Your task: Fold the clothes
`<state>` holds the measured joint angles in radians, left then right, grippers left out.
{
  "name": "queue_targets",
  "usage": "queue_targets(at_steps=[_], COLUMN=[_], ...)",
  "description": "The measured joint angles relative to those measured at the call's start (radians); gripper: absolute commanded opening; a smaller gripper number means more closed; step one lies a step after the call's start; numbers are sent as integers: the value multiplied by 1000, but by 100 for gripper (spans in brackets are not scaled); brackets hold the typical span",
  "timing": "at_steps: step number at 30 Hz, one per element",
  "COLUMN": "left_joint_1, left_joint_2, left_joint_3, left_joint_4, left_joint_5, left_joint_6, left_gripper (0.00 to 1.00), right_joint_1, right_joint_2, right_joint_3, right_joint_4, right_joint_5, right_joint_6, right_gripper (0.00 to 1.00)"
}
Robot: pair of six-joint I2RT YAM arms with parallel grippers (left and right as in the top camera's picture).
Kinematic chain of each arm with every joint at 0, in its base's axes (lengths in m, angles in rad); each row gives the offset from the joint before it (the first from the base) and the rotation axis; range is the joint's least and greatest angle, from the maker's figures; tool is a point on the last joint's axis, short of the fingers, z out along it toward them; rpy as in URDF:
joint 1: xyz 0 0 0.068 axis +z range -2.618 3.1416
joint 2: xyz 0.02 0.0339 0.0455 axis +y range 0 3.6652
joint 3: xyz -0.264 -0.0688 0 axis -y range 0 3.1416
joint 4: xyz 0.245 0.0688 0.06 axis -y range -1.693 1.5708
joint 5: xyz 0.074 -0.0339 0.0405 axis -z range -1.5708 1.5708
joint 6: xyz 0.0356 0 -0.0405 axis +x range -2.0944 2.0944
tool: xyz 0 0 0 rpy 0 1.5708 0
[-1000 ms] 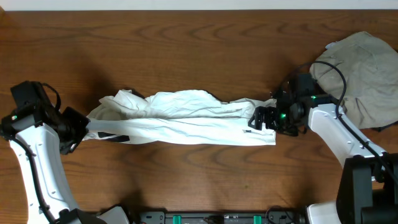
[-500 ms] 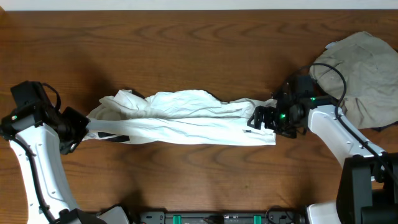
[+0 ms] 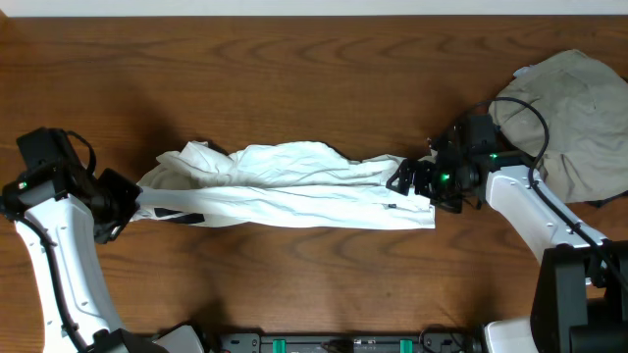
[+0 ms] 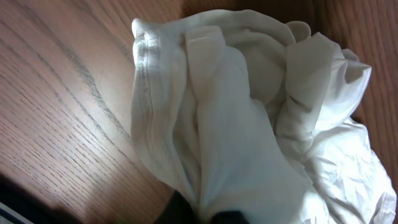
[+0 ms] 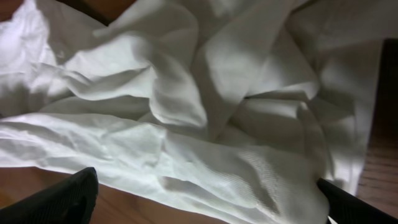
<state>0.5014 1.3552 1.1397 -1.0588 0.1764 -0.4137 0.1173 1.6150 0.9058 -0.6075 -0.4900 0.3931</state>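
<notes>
At the bottom edge of the left wrist view, the left gripper [image 4: 204, 215] shows as two dark tips pinched together on a bunched fold of the white T-shirt [image 4: 236, 124]. The cloth fans up and away from that pinch. Its ribbed edge runs down the left side, over the wooden table [image 4: 56, 112].

In the right wrist view, the right gripper [image 3: 404, 184] has its fingers [image 5: 59, 199] at the two lower corners, spread wide. Crumpled white fabric fills only part of the space between them. The cloth lies between and beyond the tips, not clamped by them. I cannot tell whether the pads touch it.

From overhead, the T-shirt is a long rumpled band across the middle of the table. Its left end is drawn to a point in the closed left fingers. Its right end is squared off directly under the open right gripper.

Farther back at the right edge of the table, a grey-beige shirt [image 3: 574, 118] sits in a rounded heap. It is apart from the white one and lies just behind the right arm.
</notes>
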Motion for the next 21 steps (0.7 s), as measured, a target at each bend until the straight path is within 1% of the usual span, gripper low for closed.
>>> queue_targets(at_steps=[3,5,6,7,9,10,11,12,13,21], left_joint_1=[0,0,0,0,0,0,0,0,0,0], left_joint_2=[0,0,0,0,0,0,0,0,0,-2], left_joint_3=[0,0,0,0,0,0,0,0,0,0], left_joint_4=[0,0,0,0,0,0,0,0,0,-9], left_joint_5=[0,0,0,0,0,0,0,1,4,89], left_joint_6=[0,0,0,0,0,0,0,0,0,20], left_gripper=[6,6,6,6,6,6,6,6,6,6], right_joint_1=[0,0,0,0,0,0,0,0,0,0], right_joint_2=[0,0,0,0,0,0,0,0,0,0], right_joint_3=[0,0,0,0,0,0,0,0,0,6], right_joint_4=[5,7,7,8,10,11,10,11,13,20], right_joint_5=[-11,-16,-17,-20,-27,-30,-32,-34,-35,-35], right_joint_6=[15,28,36,44,62,70,74,76,87,98], right_gripper=[98,91,82,63,39,29,14,4,1,1])
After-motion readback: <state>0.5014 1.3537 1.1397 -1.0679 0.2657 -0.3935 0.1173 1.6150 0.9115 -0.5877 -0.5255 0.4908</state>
